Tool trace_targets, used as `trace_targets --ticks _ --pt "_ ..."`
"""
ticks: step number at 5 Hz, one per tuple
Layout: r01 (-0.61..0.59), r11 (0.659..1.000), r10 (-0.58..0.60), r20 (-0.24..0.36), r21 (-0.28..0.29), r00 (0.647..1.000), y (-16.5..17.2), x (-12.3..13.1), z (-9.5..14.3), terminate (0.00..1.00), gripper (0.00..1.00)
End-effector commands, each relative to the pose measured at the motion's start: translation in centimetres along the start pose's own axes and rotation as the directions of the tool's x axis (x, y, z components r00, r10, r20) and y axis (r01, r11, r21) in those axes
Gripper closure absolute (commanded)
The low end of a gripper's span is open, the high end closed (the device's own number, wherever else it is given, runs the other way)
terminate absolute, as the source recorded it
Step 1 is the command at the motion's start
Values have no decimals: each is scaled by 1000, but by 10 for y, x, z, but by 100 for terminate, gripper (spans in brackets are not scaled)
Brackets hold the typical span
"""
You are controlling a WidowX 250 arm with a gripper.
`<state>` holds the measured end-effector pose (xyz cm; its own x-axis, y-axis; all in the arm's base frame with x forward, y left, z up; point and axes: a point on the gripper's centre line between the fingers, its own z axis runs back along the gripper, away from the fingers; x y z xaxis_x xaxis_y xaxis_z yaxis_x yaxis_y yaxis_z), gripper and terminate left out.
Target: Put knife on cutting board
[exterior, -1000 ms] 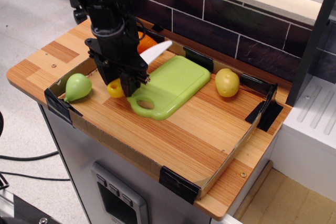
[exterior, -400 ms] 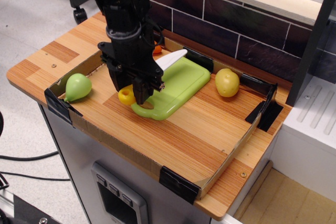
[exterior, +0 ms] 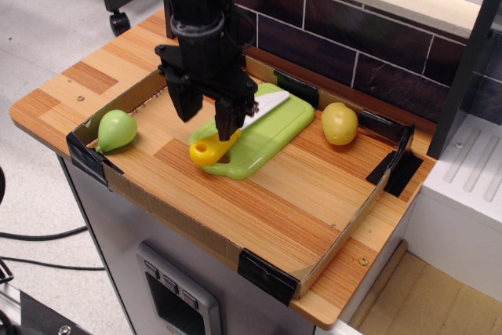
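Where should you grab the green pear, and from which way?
Grab the pear across its fat round middle, coming straight down from above. It lies on its side in the tray's left corner, with the cardboard wall close behind it, so a sideways approach looks cramped. The narrow tip would probably slip.

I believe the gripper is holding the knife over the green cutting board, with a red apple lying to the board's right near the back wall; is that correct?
Not quite: the fruit right of the cutting board is a yellow potato-like piece, not a red apple, as the observation.image view shows. The gripper has let go of the knife, which lies on the green board.
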<state>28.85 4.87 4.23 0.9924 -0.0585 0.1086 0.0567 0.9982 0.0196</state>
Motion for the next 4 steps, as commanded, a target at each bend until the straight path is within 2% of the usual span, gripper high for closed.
trace_targets --ticks 1,2,3,4 --pt "-70 996 74 86 -52 994 8 -1 40 0 0" --pt "-78 997 78 107 1 991 6 3 56 0 0" --pt "-183 983 179 181 8 967 8 16 82 0 0" --pt "-329 944 316 236 17 919 15 29 108 0 0"
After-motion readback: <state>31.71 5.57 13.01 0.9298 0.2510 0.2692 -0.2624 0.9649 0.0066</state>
